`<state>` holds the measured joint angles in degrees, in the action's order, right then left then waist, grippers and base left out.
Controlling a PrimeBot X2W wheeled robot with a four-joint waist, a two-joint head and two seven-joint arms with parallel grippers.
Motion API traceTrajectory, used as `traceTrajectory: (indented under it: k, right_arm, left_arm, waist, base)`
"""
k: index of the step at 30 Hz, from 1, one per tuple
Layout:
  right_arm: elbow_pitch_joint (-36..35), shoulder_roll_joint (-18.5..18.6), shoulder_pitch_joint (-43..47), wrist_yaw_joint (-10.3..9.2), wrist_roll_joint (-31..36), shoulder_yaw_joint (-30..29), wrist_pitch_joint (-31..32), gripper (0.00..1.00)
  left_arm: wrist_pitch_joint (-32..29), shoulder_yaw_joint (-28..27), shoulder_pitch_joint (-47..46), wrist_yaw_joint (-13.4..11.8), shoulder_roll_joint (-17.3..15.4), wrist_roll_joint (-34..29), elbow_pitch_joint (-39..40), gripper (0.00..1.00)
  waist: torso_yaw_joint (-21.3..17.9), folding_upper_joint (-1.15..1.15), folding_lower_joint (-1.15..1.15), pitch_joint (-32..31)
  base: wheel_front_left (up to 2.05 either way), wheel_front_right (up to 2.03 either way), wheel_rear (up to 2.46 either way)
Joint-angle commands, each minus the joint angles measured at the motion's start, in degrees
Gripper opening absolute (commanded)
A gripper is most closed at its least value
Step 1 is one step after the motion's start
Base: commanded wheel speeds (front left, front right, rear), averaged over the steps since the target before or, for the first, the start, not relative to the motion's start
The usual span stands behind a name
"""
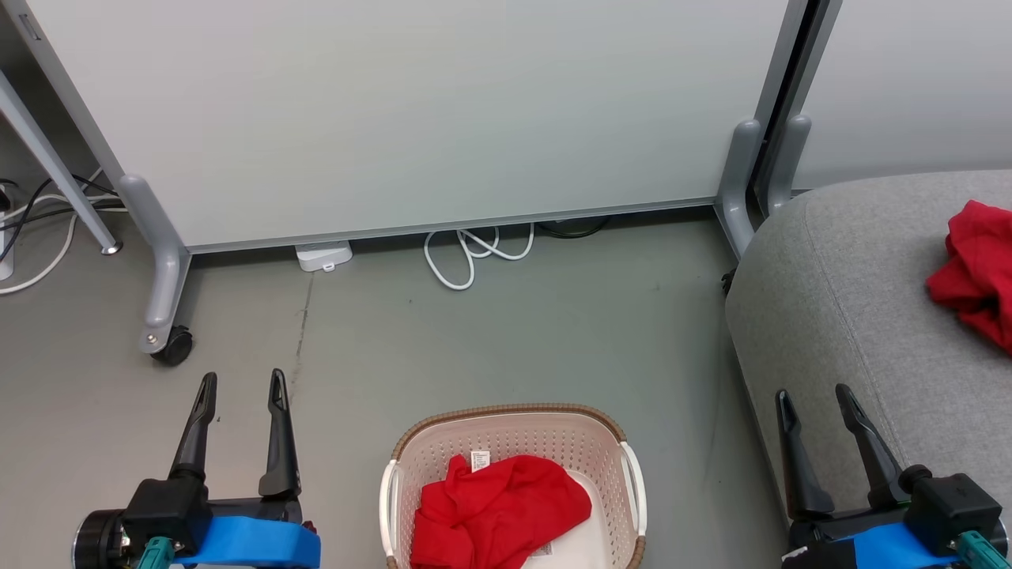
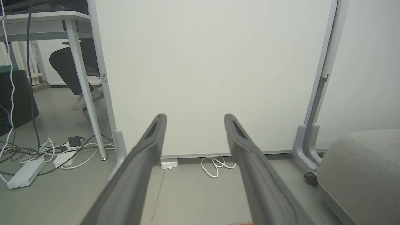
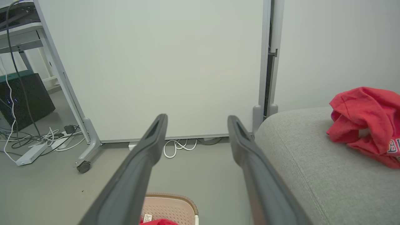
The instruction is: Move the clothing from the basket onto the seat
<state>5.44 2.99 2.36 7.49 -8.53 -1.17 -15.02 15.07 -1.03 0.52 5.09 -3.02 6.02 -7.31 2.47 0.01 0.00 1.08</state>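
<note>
Garment (image 1: 498, 506) of red fabric lying in cream perforated plastic basket (image 1: 506, 438).
Left claw (image 1: 243, 379), right claw (image 1: 813, 393) are held wide; basket could be dragged by snagged fabric.

Both robot arms held low and forward, grippers open and empty.

The left gripper (image 1: 243, 378) sits at the robot's lower left, its two long dark fingers (image 1: 277, 431) spread apart and pointing ahead. The right gripper (image 1: 813, 393) mirrors it at the lower right, its fingers parted by a similar gap. Each gripper's black body joins a wrist wrapped in a bright blue band (image 1: 253, 541), with a teal fitting (image 1: 156, 549) beside it. Seen along each wrist, the finger pairs rise in a wide V, tips well apart.
</note>
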Motion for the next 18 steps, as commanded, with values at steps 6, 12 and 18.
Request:
traceTrajectory:
  k: [6,12,18]
  right_arm:
    - [0.6,-0.2,0.0,0.01,-0.6,0.3,-0.2,1.0]
    - [0.8,-0.2,-0.2,0.01,-0.6,0.9,-0.2,1.0]
    - [1.0,-0.2,-0.9,0.01,-0.7,1.4,-0.2,1.0]
  left_arm:
    - [0.1,-0.4,-0.1,0.4,0.1,-0.3,-0.3,1.0]
    - [0.1,0.0,-0.4,0.5,0.1,0.3,-0.6,1.0]
    - [0.1,0.1,-0.7,0.6,0.2,0.3,-0.7,1.0]
  waist:
    - [-0.1,-0.01,0.0,0.2]
    - [-0.2,-0.01,0.0,0.2]
    - [-0.5,-0.01,0.0,0.4]
  base:
    - [0.0,0.0,0.0]
    - [0.0,0.0,0.0]
    - [0.0,0.0,0.0]
